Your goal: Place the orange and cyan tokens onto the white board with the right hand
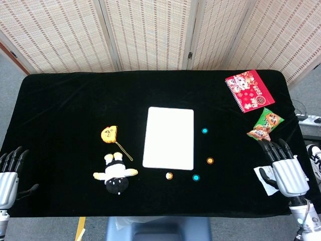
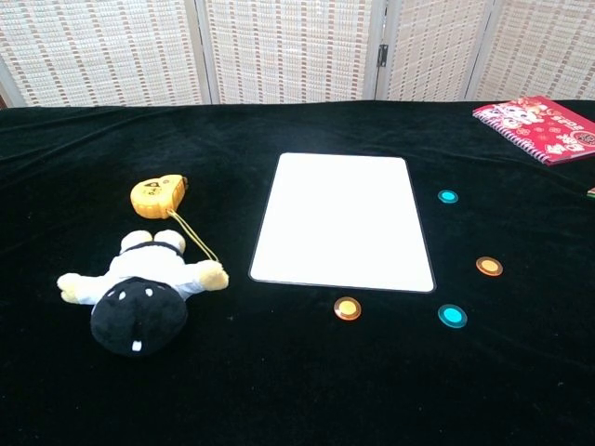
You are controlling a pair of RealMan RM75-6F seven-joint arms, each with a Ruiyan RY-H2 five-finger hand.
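Black velvet cloth over the table, every item resting on it. At the far left edge, left hand open, fingers apart, holding nothing, well apart from all tokens. Rightward, a yellow tape measure and just below it a plush toy lying flat. In the middle, the white board, bare on top. Just below the middle of its bottom edge, an orange token, close to the board's edge without touching. Further right, a cyan token at about the same height, then a second orange token slightly above, and a second cyan token beside the board's right edge. All four off the board, in a loose arc to its right and below it. Beyond these, a red notebook at the far corner and a green snack packet below it. Near the right edge, right hand open, fingers spread and empty, over a white packet, well apart from the nearest tokens, which lie to its left.
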